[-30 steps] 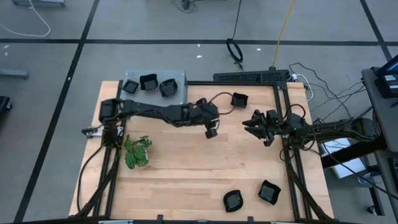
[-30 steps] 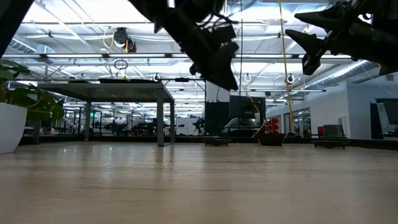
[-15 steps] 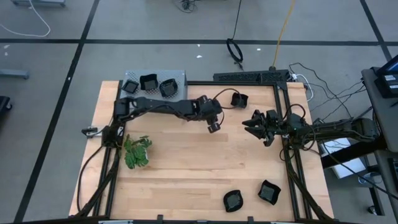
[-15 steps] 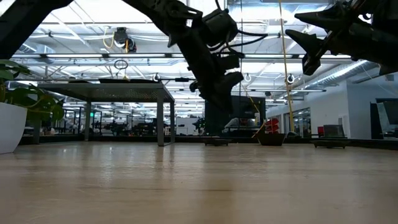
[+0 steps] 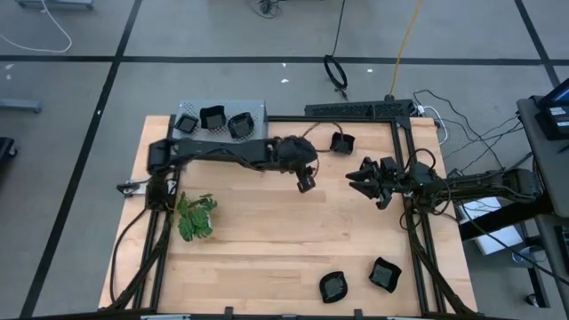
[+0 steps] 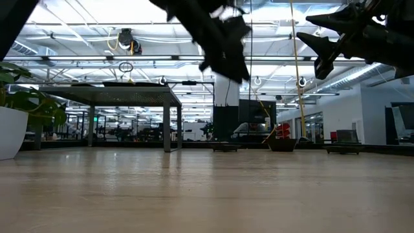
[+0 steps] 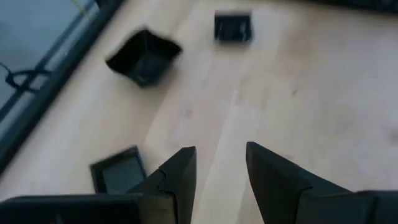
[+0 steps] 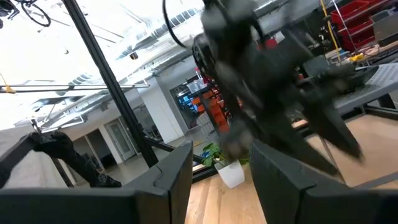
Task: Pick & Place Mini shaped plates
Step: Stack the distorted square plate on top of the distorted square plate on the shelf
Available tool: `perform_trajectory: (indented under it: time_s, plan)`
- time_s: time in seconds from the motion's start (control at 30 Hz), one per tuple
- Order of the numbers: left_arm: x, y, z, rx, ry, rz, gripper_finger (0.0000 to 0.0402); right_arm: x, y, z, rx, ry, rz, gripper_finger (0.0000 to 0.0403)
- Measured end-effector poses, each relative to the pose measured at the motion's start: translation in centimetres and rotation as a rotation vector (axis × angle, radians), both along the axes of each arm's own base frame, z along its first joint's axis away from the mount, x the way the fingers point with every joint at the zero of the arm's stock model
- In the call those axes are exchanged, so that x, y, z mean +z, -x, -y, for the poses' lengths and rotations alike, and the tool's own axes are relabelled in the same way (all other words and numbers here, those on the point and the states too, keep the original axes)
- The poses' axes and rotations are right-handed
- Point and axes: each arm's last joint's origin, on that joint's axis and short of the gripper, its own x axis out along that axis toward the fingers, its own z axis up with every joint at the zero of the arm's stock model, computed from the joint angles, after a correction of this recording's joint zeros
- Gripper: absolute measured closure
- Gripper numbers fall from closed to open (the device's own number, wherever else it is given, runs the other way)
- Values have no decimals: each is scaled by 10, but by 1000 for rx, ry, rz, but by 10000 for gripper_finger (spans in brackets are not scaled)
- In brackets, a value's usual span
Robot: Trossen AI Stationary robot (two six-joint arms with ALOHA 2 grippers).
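Note:
Several glossy black mini plates show in the high view. Three (image 5: 212, 118) rest on the grey perforated shelf (image 5: 258, 108) at the far left. One (image 5: 342, 142) sits on the wood near the far edge, and two (image 5: 333, 286) (image 5: 384, 274) lie by the near edge. My left gripper (image 5: 305, 184) hangs open above the table's middle, over bare wood. Its wrist view (image 7: 221, 171) looks past it to three plates toward the far edge. My right gripper (image 5: 354, 182) waits open in the air to its right.
A green leafy plant (image 5: 196, 218) stands on the table's left side. A black frame rail (image 5: 416, 249) runs along the right side, and another (image 5: 338, 117) along the far edge. Bare wood (image 5: 267, 240) lies between the plant and the near plates.
My left gripper dipped toward the table over its middle, then rose again, and it ends slightly nearer the far edge than a second ago.

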Motion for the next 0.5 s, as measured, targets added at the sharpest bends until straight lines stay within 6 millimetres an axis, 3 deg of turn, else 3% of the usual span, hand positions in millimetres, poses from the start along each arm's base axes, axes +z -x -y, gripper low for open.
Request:
perform_trajectory:
  time_s: [0.3, 0.4, 0.5]
  plan:
    - [97, 48, 15, -21, -30, 246, 256, -1, -1, 2, -56, -2, -13, 257]
    - [120, 65, 16, -12, -42, 305, 256, 0, 0, 5, -182, -33, 8, 257]
    - [137, 80, 17, -9, -48, 350, 256, 1, 1, 6, -188, -118, 26, 257]
